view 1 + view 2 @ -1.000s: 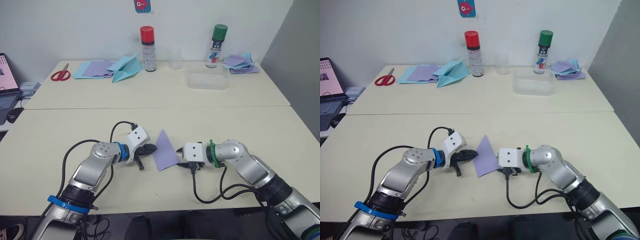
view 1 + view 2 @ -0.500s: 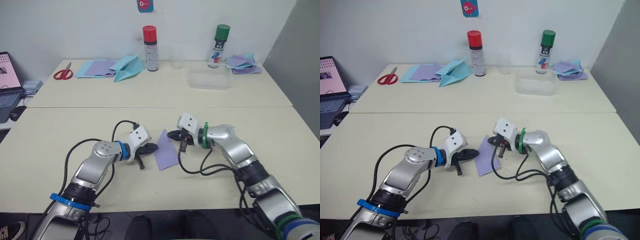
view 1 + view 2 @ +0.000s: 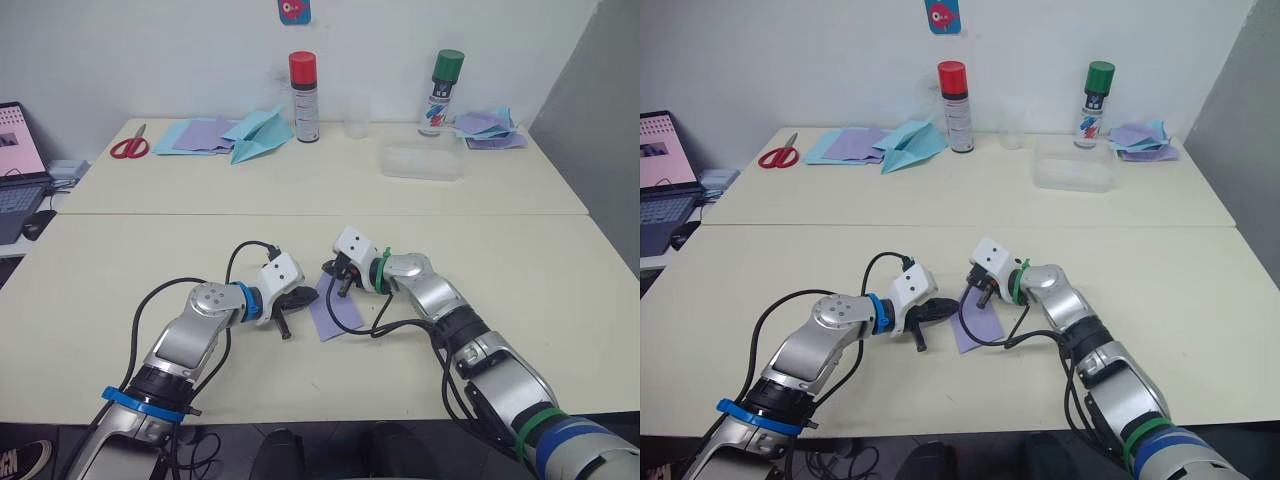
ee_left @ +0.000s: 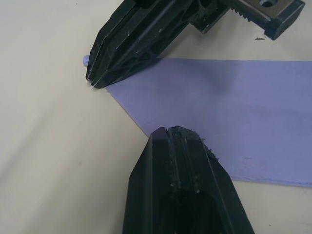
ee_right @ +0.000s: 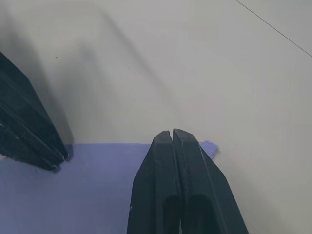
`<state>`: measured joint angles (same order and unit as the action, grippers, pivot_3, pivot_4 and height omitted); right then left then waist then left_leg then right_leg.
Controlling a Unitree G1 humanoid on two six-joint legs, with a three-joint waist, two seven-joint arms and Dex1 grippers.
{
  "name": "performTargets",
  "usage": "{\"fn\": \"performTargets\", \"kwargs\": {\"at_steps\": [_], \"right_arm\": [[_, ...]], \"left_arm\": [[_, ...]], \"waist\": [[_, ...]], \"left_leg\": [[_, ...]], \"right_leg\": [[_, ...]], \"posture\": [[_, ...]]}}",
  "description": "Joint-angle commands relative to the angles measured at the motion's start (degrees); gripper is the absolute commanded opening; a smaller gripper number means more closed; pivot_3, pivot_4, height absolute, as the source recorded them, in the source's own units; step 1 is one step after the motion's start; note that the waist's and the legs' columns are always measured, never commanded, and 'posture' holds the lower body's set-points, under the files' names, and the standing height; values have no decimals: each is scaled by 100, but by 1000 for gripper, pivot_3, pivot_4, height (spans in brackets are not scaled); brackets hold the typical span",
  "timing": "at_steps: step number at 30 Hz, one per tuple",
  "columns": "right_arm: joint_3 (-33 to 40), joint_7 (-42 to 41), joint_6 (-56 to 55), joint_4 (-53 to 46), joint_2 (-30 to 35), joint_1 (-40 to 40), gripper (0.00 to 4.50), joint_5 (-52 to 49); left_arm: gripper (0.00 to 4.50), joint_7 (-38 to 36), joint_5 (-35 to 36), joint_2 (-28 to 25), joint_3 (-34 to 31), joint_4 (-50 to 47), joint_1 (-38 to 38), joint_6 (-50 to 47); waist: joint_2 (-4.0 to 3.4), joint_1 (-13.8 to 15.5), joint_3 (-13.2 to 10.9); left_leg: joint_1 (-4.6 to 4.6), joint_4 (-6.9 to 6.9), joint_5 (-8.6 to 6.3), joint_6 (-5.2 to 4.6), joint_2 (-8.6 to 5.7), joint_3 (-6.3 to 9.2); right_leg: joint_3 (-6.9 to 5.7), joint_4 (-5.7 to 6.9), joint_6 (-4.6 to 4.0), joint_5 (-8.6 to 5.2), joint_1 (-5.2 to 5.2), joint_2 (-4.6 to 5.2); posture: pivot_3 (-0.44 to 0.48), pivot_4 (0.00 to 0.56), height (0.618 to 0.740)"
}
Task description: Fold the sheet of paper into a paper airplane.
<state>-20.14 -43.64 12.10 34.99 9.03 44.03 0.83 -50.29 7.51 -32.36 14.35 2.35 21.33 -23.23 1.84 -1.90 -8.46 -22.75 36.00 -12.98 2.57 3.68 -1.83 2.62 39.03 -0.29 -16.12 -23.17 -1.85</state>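
The lavender sheet of paper (image 3: pixel 338 312) lies flat on the near table, folded into a narrow pointed wedge, the paper airplane in its present shape. My left gripper (image 3: pixel 308 294) is shut, with its tips resting on the wedge's left edge (image 4: pixel 170 130). My right gripper (image 3: pixel 326 267) is shut too and presses its tips down on the wedge's far point (image 5: pixel 172 131). The two grippers' tips sit close together, a little apart. In the left wrist view the right gripper's fingers (image 4: pixel 126 44) reach to the paper's tip.
At the back stand a red-capped spray can (image 3: pixel 301 97), a green-capped one (image 3: pixel 440 92), a clear cup (image 3: pixel 357 115) and a clear plastic box (image 3: pixel 418 162). A light-blue paper airplane (image 3: pixel 258 135), paper stacks (image 3: pixel 198 135) (image 3: pixel 485 128), scissors (image 3: pixel 128 146), a laptop (image 3: pixel 15 165) lie farther off.
My right gripper has swung from the paper's right side up and left onto its far point. The left gripper and the paper have stayed where they were.
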Motion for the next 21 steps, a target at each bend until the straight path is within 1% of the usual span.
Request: {"fn": "performTargets", "kwargs": {"at_steps": [1,2,5,8,12,16,19,21], "right_arm": [[-45,-465,227,-527,364,-518,49,-17],[-63,-550,277,-687,435,-625,49,-13],[-288,-1033,459,-1635,886,-1266,49,-4],[-462,-1289,592,-2269,1182,-1669,49,44],[-889,-1629,441,-3138,1794,-2390,49,274],[-967,-1874,394,-3599,2314,-2673,49,310],[-875,-2110,512,-3973,2681,-2747,49,156],[-679,-2056,473,-4126,2708,-2705,49,11]], "left_arm": [[0,43,-277,-64,208,300,-247,-201],[0,46,-277,-60,212,300,-247,-205],[0,40,-276,-56,215,332,-242,-190],[0,35,-280,-46,216,369,-222,-170],[0,30,-292,18,217,444,-137,-130],[0,4,-324,56,229,490,-104,-117],[0,-8,-333,66,237,497,-106,-120],[0,-9,-330,62,237,489,-120,-124]], "waist": [[-1,5,4],[-2,3,5],[-5,6,16],[-17,4,40],[-17,5,57],[-15,6,62],[-11,9,63],[-11,10,63]], "left_leg": [[-1,0,0,0,0,1],[1,-1,0,0,0,1],[2,-2,0,0,0,2],[7,-3,0,0,0,2],[26,-4,0,0,-2,0],[101,-19,-3,3,-4,3],[102,-19,-4,3,-5,7],[100,-20,-4,4,-5,7]], "right_leg": [[-1,-1,0,0,1,0],[1,-1,1,-1,1,0],[1,-1,1,-1,2,0],[0,-2,2,-2,6,-1],[-1,-4,0,-4,23,-1],[-2,-14,-24,-24,90,4],[-3,-15,-42,-35,91,6],[-3,-16,-54,-43,92,7]], "posture": [[0,150,740],[0,150,740],[0,150,740],[0,150,740],[0,150,740],[0,150,740],[0,150,740],[0,150,740]]}}
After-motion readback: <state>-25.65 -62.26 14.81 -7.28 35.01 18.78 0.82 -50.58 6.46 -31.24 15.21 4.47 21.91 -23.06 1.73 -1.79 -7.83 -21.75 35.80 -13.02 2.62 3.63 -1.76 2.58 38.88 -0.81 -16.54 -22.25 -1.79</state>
